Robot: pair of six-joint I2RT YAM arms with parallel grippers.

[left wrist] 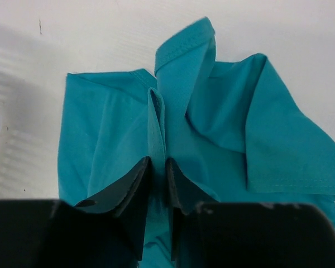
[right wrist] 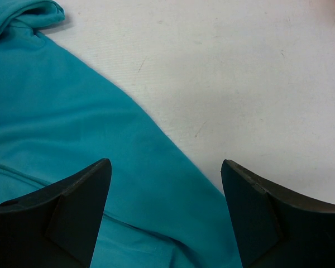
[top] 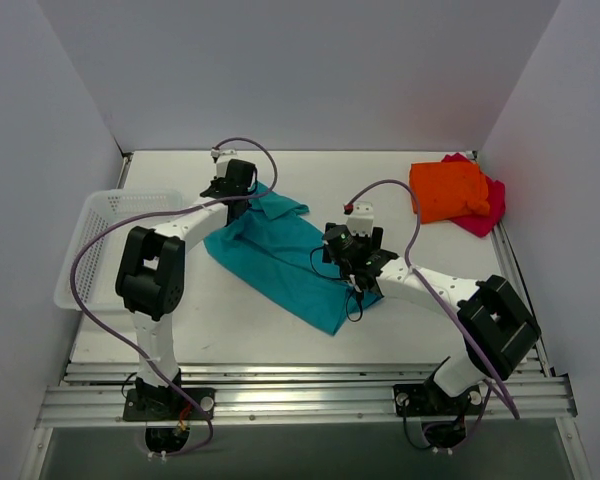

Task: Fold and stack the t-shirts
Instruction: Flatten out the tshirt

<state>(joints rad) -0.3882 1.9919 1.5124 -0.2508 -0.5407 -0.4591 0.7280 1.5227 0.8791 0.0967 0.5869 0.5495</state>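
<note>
Left gripper [left wrist: 158, 162] pinching a teal fold; right gripper [right wrist: 164, 167] spread over the hem.
Top view: your teal shirt [top: 280, 262] lies mid-table, the left gripper at its 11 o'clock corner, the right at 3 o'clock, likely set to fold it; orange shirt [top: 448, 190] overlaps magenta shirt [top: 488, 215] at 2 o'clock. Left wrist alone confirms jaws clamped on a raised cloth ridge. Right wrist alone shows jaws straddling the edge, gripping nothing.

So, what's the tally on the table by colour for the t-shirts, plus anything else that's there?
teal t-shirt: 1
orange t-shirt: 1
magenta t-shirt: 1
white mesh basket: 1
Total: 4 things, 3 of them t-shirts.
</note>
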